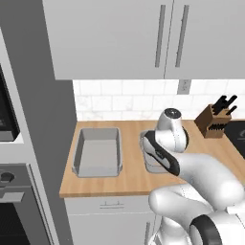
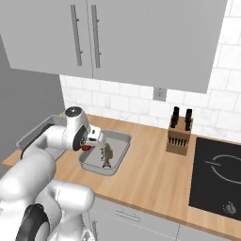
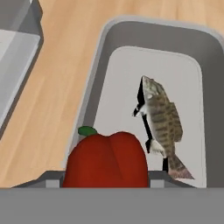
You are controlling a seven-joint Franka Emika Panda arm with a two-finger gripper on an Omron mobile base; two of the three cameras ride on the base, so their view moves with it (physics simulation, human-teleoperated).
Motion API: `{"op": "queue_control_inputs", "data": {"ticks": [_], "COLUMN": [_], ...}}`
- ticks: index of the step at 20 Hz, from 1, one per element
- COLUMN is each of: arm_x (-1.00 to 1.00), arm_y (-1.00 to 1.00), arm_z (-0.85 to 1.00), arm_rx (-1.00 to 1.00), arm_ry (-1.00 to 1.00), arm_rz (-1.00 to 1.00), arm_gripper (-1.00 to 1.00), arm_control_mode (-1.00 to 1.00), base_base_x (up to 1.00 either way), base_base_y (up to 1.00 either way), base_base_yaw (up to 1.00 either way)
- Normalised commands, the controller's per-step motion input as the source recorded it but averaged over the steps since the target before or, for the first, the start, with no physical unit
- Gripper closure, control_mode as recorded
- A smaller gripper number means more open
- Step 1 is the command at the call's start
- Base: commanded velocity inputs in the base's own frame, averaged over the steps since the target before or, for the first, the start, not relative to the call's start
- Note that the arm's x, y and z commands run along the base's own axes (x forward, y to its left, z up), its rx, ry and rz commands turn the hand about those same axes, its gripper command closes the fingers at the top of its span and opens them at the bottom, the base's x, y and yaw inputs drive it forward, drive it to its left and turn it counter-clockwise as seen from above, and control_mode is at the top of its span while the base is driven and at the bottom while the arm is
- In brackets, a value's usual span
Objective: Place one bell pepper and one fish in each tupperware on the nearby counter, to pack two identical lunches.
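The gripper (image 2: pixel 88 144) is clamping a red bell pepper (image 3: pixel 106 160) and hovering above the near end of one tupperware (image 2: pixel 120 139), where a fish (image 3: pixel 161 119) is lying on the floor. A second tupperware (image 1: pixel 97 152) is sitting just beside it on the counter (image 2: pixel 150 174).

— From behind the arm, left and right, we look down on the counter (image 1: pixel 134 179); both views share the tupperware (image 2: pixel 120 141).
— From the hand we look closely into it.
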Motion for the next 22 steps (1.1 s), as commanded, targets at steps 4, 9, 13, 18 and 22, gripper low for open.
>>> {"op": "queue_control_inputs", "data": {"ticks": [4,9,13,18,22], "arm_x": [0.22,0.15,0.20,0.24,0.25], "arm_y": [-0.25,-0.19,0.00,-0.03,-0.07], "arm_z": [-0.41,-0.43,-0.55,-0.35,-0.29], "arm_rx": [0.00,0.00,0.00,0.00,0.00], "arm_ry": [0.00,0.00,0.00,0.00,0.00], "arm_rz": [0.00,0.00,0.00,0.00,0.00], "arm_gripper": [1.00,1.00,1.00,1.00,1.00], "arm_control_mode": [-1.00,-1.00,-1.00,-1.00,-1.00], "base_base_x": [0.00,0.00,0.00,0.00,0.00], "base_base_y": [0.00,0.00,0.00,0.00,0.00], "base_base_yaw": [0.00,0.00,0.00,0.00,0.00]}}
